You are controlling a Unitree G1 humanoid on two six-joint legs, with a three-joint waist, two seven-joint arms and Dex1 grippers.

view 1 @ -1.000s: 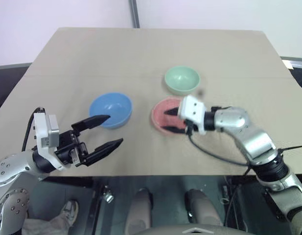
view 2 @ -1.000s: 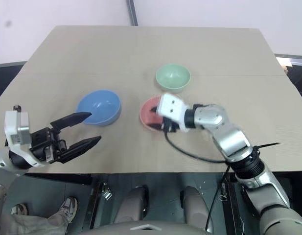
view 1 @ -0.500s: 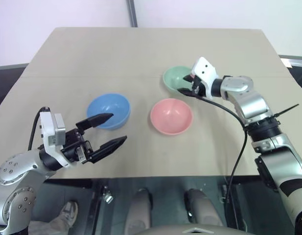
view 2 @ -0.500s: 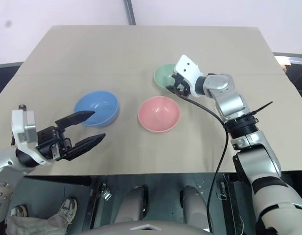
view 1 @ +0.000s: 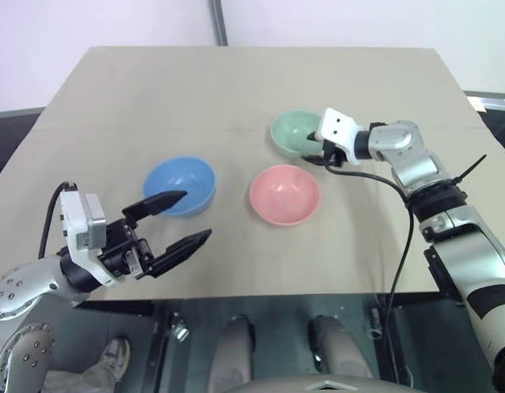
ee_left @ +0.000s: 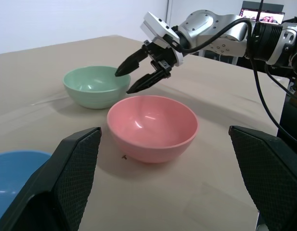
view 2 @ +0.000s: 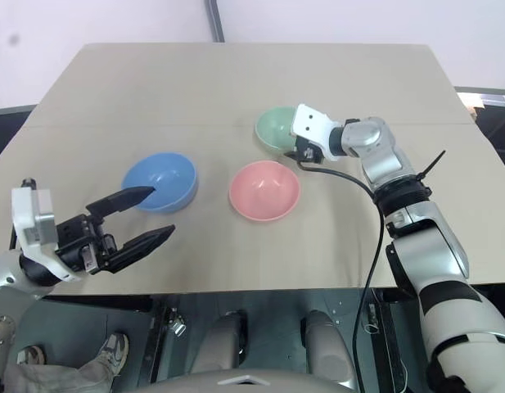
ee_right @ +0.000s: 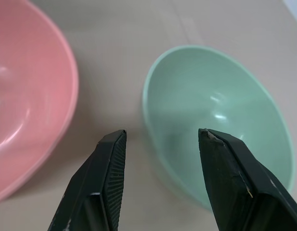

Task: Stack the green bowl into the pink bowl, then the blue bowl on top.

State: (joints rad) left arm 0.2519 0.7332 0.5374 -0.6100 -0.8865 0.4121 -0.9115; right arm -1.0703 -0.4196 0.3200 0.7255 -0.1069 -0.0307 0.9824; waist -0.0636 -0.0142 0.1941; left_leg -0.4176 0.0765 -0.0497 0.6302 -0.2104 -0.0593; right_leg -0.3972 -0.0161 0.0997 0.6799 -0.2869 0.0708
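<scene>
- Head views (left and right eye, one scene): three bowls sit apart on the tan table (view 1: 236, 90); green bowl (view 1: 295, 133) farthest back, pink bowl (view 1: 285, 195) just in front of it, blue bowl (view 1: 180, 186) off to the robot's left; all upright, none nested, so no stacking step is done; right gripper (view 1: 312, 148) sits at the green bowl's near right rim, whether touching cannot be told here; left gripper (view 1: 180, 219) hovers near the front table edge, just in front of the blue bowl, holding nothing, fingers spread wide.
- Left wrist view: its own two black fingers (ee_left: 66, 173) stand far apart with the pink bowl between and beyond them; past it the right gripper's fingers are partly parted, one tip above the green bowl's rim, the other outside the wall; nothing pinched yet.
- Right wrist view: the fingers straddle the green bowl's near wall, one over the hollow, one over bare table between green and pink; gap wider than the wall.
- Handling, judged: bowl looks like thin smooth plastic, so light, stiff, not fragile, but glossy and likely slippery; take hold at the rim, one finger inside, one outside; a light bowl may skid or tip if nudged before the pinch closes.
</scene>
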